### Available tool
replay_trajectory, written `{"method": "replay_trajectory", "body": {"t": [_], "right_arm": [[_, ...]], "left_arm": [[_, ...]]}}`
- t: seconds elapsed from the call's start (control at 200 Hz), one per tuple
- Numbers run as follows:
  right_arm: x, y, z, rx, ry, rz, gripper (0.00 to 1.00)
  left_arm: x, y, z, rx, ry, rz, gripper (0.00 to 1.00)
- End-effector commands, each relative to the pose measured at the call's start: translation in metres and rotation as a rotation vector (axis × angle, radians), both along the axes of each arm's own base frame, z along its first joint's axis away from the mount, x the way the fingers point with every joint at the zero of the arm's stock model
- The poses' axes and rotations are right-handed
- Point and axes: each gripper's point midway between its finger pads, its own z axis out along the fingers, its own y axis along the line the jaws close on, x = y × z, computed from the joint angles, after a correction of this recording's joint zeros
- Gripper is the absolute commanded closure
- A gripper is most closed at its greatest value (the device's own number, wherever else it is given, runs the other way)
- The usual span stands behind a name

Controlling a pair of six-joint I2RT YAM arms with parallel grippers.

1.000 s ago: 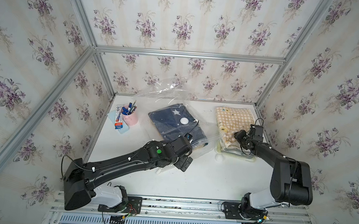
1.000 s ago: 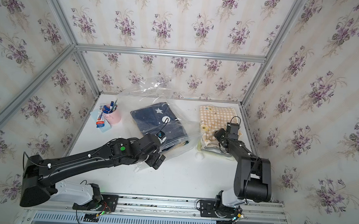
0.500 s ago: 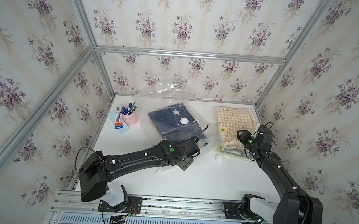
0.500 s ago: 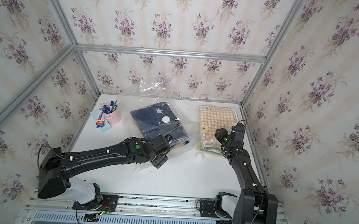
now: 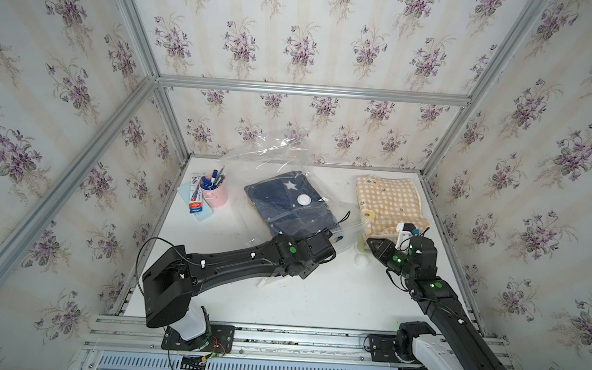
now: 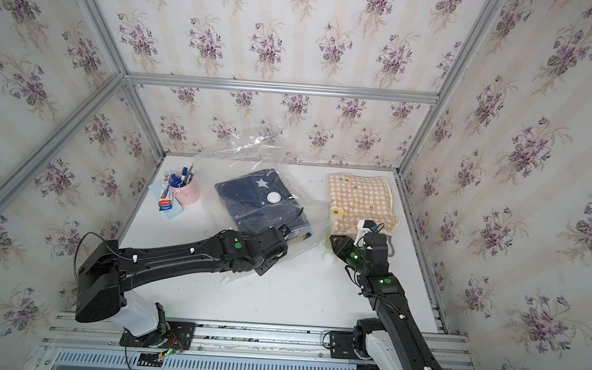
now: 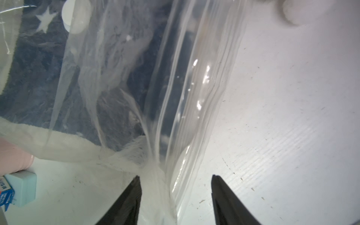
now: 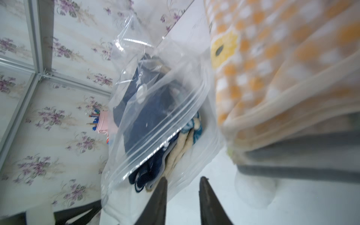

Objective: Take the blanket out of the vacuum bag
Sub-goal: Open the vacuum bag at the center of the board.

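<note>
Grasp step: vacuum bag (image 5: 316, 209) lies in the middle of the surface (image 5: 314, 303), navy star blanket (image 5: 281, 210) inside. Left gripper (image 7: 175, 177) jaws apart around bunched plastic at the zip edge; right gripper (image 8: 183, 178) jaws narrowly apart in the air right of the bag. Next: pinch both, spread the mouth.

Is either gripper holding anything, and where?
Nothing gripped: left gripper straddles the vacuum bag at its zip-seal edge, fingers apart; right gripper is in the air, right of the bag.

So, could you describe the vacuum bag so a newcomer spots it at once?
On the white table, look between the pink pen cup and the orange checked blanket. The vacuum bag is the clear crinkly plastic there; it alone holds a navy starred blanket and bears a round white valve.
</note>
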Motion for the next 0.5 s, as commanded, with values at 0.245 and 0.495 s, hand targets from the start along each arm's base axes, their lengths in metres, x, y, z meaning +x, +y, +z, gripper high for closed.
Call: {"method": "replay_trajectory", "body": {"t": [0.245, 0.495], "right_arm": [[-0.027, 0.048, 0.000, 0.281, -0.014, 0.070, 0.94], [-0.031, 0.057, 0.002, 0.367, -0.041, 0.078, 0.93]], "left_arm": [[0.022, 0.010, 0.022, 0.034, -0.140, 0.079, 0.83], [0.024, 0.007, 0.042, 0.004, -0.160, 0.081, 1.00]]}}
